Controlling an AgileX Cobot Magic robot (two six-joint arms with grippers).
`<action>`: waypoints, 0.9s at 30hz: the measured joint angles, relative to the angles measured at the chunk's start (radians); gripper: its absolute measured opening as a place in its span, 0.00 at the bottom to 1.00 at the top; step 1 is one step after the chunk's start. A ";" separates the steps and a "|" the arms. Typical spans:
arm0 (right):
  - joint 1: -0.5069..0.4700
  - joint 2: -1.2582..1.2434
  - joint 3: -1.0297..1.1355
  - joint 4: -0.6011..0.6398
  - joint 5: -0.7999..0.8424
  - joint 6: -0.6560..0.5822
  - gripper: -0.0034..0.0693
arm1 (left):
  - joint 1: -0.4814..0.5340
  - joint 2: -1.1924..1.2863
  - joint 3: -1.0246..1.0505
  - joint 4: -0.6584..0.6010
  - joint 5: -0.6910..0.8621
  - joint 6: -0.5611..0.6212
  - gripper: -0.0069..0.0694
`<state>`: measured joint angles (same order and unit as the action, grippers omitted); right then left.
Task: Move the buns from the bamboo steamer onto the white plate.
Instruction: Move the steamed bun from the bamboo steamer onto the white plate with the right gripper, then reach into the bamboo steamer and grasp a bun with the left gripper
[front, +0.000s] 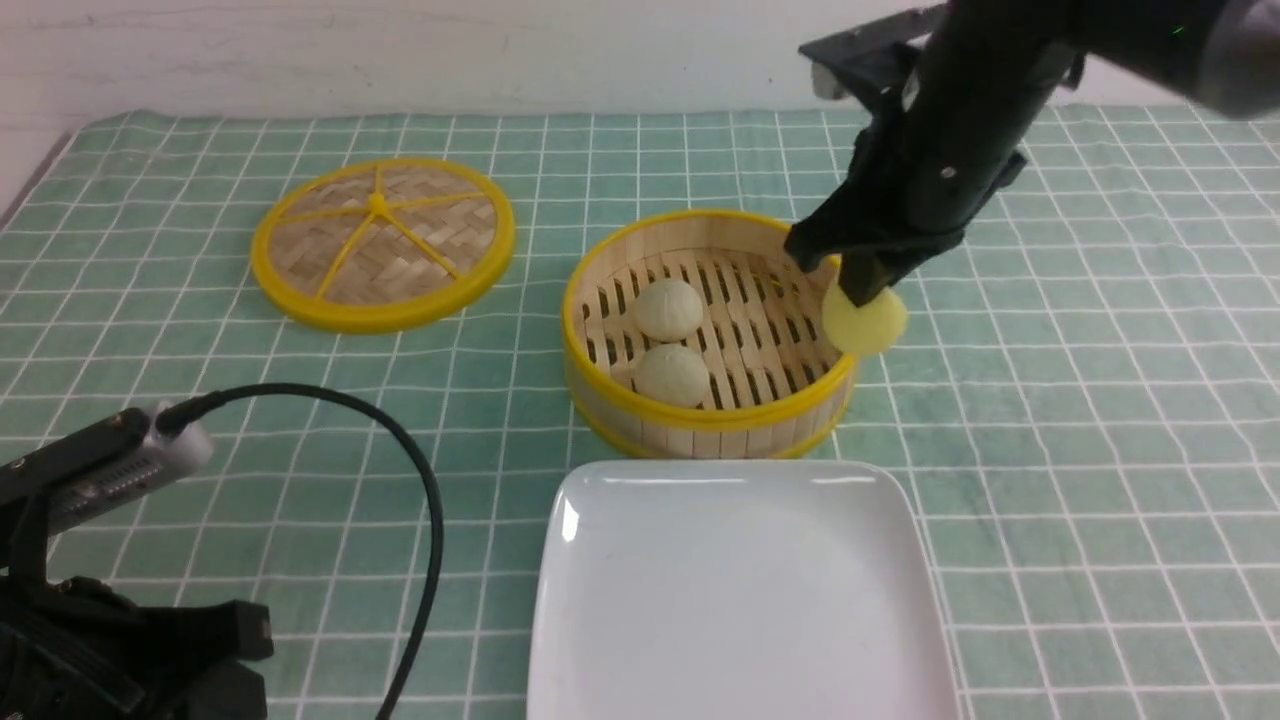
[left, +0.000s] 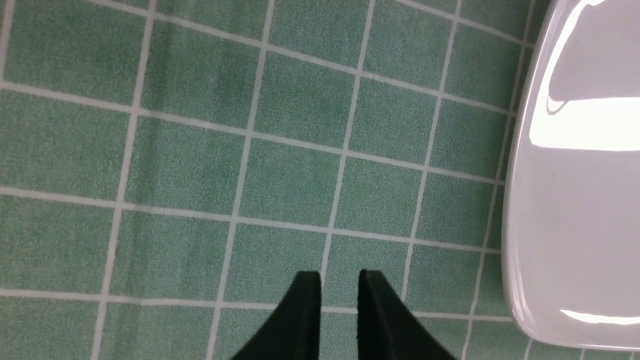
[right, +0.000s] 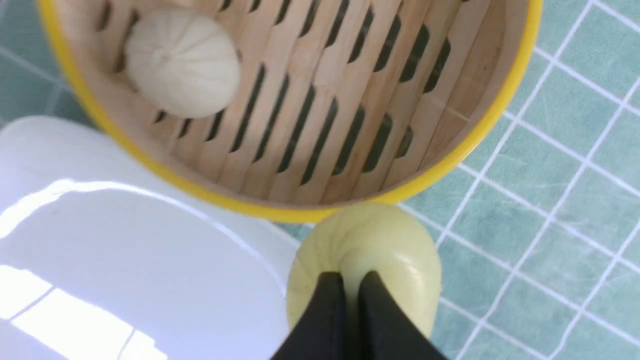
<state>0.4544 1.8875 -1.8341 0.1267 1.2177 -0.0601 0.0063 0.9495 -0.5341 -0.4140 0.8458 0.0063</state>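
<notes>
The right arm (front: 960, 130) reaches in from the upper right and slants down toward the far right side of the bamboo steamer (front: 700, 412). The right gripper (front: 862, 292) points downward, its jaws pinched tight on the pleated top of the yellow bun (front: 868, 322), which hangs in the air at the steamer's right rim. The two cream buns (front: 668, 308) lie one behind the other on the slatted floor, toward the steamer's left. The left arm (front: 90, 560) sits low at the near left corner with a black cable (front: 425, 480) looping off it. The left gripper (left: 340, 285) hovers over bare cloth just beside the white plate (front: 740, 600), jaws slightly parted and holding nothing. The plate lies directly in front of the steamer, and a woven lid (front: 382, 243) lies flat to the steamer's left. A green checked tablecloth (front: 1100, 450) covers the table, with a pale wall (front: 400, 50) behind
</notes>
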 joint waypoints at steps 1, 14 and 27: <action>0.000 -0.013 0.005 0.014 0.000 0.000 0.06 | 0.000 0.000 0.000 0.000 0.000 0.000 0.28; 0.000 -0.057 0.562 0.402 -0.261 -0.180 0.12 | 0.000 0.000 0.000 -0.001 -0.011 0.000 0.29; -0.023 -0.078 0.561 0.355 -0.246 -0.186 0.66 | 0.000 0.000 -0.001 0.005 0.001 0.002 0.29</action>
<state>0.4310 1.8096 -1.2727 0.4813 0.9721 -0.2464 0.0063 0.9495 -0.5352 -0.4090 0.8469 0.0086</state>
